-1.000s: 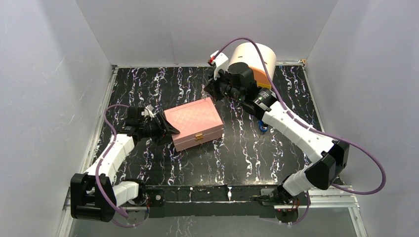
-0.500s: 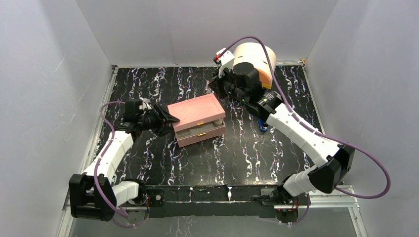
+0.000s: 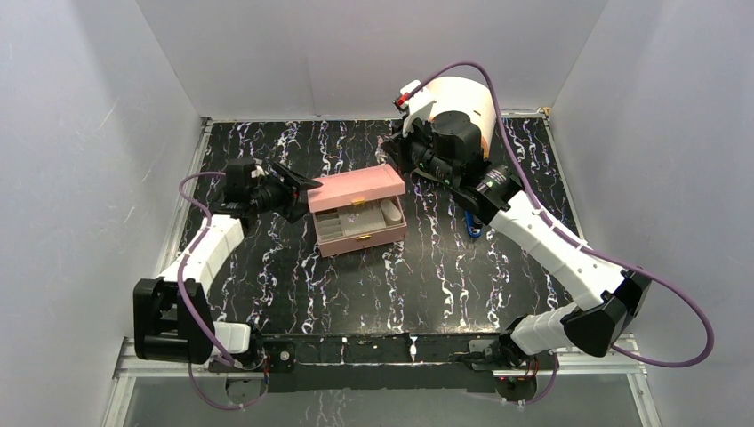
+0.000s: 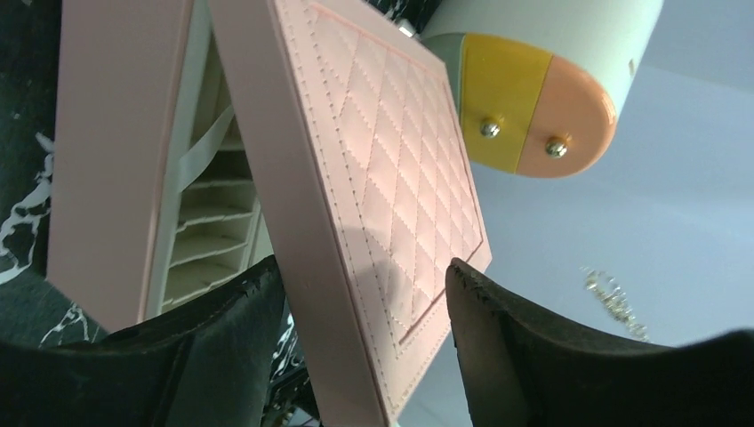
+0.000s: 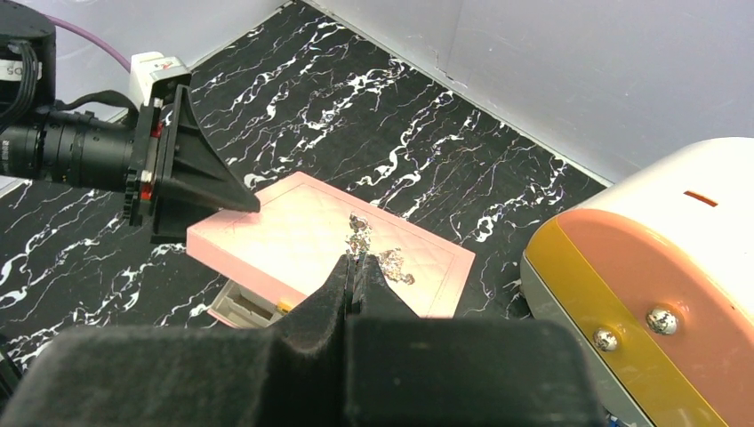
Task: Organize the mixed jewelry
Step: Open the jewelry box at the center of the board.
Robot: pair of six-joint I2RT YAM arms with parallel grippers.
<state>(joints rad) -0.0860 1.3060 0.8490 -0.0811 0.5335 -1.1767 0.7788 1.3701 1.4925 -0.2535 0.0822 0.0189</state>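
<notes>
I've levered the lid (image 3: 356, 188) of the pink box (image 3: 364, 242) up with my left end effector (image 3: 307, 188), baring its compartments (image 3: 351, 223).

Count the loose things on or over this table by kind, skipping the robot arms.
pink quilted box: 1
white drum with orange-yellow face: 1
blue clip: 1
jewelry cluster pinched in the right claw: 1
Total: 4

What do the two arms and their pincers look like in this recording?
The left arm and right arm share white shells on the long links, black joints and bases, and a purple cable each. The left pincer and right pincer have matte black, wedge-shaped fingers.
</notes>
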